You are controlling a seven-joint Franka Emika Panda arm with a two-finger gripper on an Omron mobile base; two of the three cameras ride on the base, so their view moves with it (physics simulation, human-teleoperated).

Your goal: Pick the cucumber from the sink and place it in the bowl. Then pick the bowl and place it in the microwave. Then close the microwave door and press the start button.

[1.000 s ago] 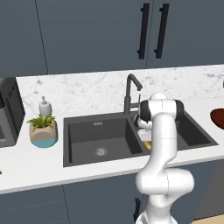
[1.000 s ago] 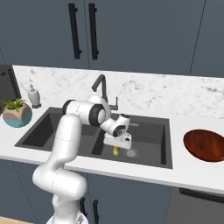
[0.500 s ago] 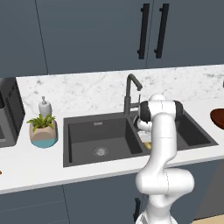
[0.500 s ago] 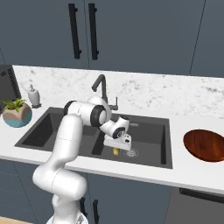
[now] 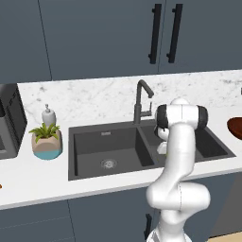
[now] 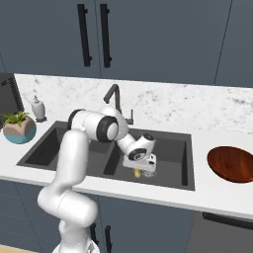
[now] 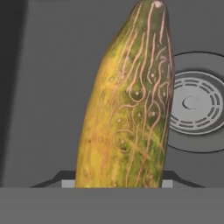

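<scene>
Pincer (image 6: 140, 170) is down in the right basin of the sink (image 6: 170, 170), closed around the cucumber (image 7: 127, 105), which lies beside the silver drain (image 7: 192, 103). Best move looks like a straight lift, clearing the basin wall before swinging to the bowl (image 6: 231, 164) on the bench (image 6: 217, 195) at three o'clock. Gooseneck tap (image 6: 114, 97) looms at eleven o'clock; the potted plant (image 5: 46, 140) sits well apart.
</scene>
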